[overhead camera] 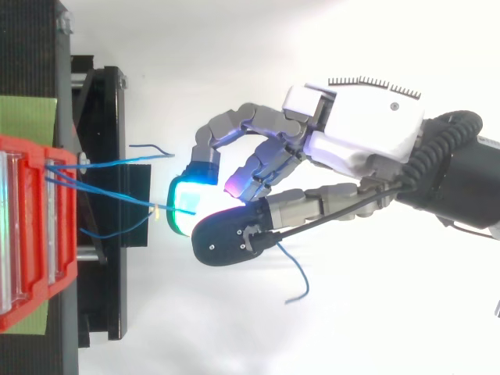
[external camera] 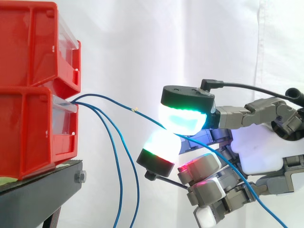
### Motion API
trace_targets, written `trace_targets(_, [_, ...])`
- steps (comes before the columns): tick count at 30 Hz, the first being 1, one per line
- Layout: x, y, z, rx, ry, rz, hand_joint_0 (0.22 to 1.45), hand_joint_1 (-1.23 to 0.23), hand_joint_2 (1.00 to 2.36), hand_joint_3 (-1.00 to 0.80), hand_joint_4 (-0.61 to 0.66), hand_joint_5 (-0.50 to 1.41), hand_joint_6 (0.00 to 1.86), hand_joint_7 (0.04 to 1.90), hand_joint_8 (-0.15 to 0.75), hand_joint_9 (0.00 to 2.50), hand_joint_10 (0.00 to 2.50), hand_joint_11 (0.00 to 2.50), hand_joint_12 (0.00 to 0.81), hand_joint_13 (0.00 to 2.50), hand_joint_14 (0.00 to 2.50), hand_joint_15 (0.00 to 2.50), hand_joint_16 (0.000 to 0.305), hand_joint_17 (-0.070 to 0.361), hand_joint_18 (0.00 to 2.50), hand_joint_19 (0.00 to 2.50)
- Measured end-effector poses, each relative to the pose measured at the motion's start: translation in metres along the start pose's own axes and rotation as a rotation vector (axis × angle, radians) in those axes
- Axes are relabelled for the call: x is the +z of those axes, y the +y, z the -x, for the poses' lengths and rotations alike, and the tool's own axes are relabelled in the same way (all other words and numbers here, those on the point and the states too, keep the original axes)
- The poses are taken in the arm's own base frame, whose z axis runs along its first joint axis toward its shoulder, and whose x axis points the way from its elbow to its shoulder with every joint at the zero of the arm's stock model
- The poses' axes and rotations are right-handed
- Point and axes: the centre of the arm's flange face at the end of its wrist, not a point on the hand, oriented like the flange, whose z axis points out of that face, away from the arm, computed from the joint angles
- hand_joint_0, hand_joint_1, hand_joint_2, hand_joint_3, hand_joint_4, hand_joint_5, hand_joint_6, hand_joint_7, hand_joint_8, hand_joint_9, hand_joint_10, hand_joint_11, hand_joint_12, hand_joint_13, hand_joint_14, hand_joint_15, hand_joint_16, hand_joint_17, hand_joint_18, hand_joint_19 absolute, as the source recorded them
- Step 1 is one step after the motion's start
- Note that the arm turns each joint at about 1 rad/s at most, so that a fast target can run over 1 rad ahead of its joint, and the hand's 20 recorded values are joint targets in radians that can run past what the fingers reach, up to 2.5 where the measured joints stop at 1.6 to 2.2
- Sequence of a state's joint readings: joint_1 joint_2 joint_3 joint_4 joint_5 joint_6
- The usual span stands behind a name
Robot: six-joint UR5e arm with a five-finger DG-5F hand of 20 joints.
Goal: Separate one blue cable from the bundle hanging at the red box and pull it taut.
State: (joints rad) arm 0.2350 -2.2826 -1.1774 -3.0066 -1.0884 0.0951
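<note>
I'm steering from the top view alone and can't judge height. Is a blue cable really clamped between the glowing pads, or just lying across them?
Observer: Clamped. From the side, the hand closes its pads on one blue cable, one pad above it and one below.
Operator: Is it clear of the rest?
Observer: Yes: two other blue cables hang down from the lower red bin, dropping well under the held one and apart from the hand.
Operator: Any slack?
Observer: Little. It runs almost straight from bin to pads, with a slight bow near the bin.
</note>
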Motion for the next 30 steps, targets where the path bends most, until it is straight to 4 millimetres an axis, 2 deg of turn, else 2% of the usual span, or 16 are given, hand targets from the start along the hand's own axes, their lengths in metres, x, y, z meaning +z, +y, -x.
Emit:
trace_targets(9, [0.0000, -0.0001, -0.0002, 0.000, 0.002, 0.000, 0.69, -0.69, 1.02, -0.32, -0.02, -0.21, 0.89, 1.02, 0.285, 0.91, 0.41, 1.51, 0.335, 1.02, 0.02, 1.30, 0.043, 0.096, 0.78, 0.62])
trace_targets(10, [0.0000, -0.0001, -0.0002, 0.000, 0.002, 0.000, 0.69, -0.69, 1.02, -0.32, -0.02, -0.21, 0.89, 1.02, 0.287, 0.91, 0.18, 1.57, 0.333, 1.02, 0.02, 1.30, 0.043, 0.096, 0.78, 0.61])
trace_targets(11, [0.0000, -0.0001, -0.0002, 0.000, 0.002, 0.000, 0.69, -0.69, 1.02, -0.32, -0.02, -0.21, 0.89, 1.02, 0.303, 0.91, 0.01, 1.50, 0.331, 1.02, 0.02, 1.29, 0.043, 0.096, 0.77, 0.61])
trace_targets(12, [0.0000, 0.0000, -0.0002, 0.000, 0.002, 0.000, 0.69, -0.69, 1.02, -0.32, -0.03, -0.21, 0.89, 1.01, 0.312, 0.85, 0.01, 1.34, 0.326, 1.02, 0.02, 1.30, 0.042, 0.095, 0.77, 0.60])
trace_targets(14, [0.0000, 0.0001, -0.0003, 0.000, 0.002, 0.000, 0.69, -0.69, 1.02, -0.32, -0.02, -0.21, 0.89, 1.02, 0.319, 0.81, 0.02, 1.19, 0.322, 1.01, 0.02, 1.25, 0.041, 0.091, 0.76, 0.57])
trace_targets(21, [0.0000, -0.0001, -0.0003, 0.000, 0.002, 0.000, 0.69, -0.69, 1.02, -0.32, -0.02, -0.21, 0.89, 1.01, 0.321, 0.78, 0.02, 1.15, 0.318, 1.02, 0.02, 1.23, 0.040, 0.089, 0.76, 0.61])
trace_targets(26, [-0.0001, -0.0002, -0.0006, 0.000, 0.002, 0.000, 0.69, -0.69, 1.02, -0.32, -0.02, -0.21, 0.89, 1.01, 0.316, 0.74, 0.02, 1.15, 0.327, 1.08, 0.01, 1.44, 0.043, 0.097, 0.80, 0.72])
trace_targets(30, [-0.0001, -0.0002, -0.0005, 0.000, 0.001, 0.000, 0.69, -0.69, 1.02, -0.33, -0.02, -0.21, 0.89, 1.01, 0.313, 0.63, 0.02, 0.88, 0.341, 1.04, 0.01, 1.33, 0.045, 0.101, 0.81, 0.71])
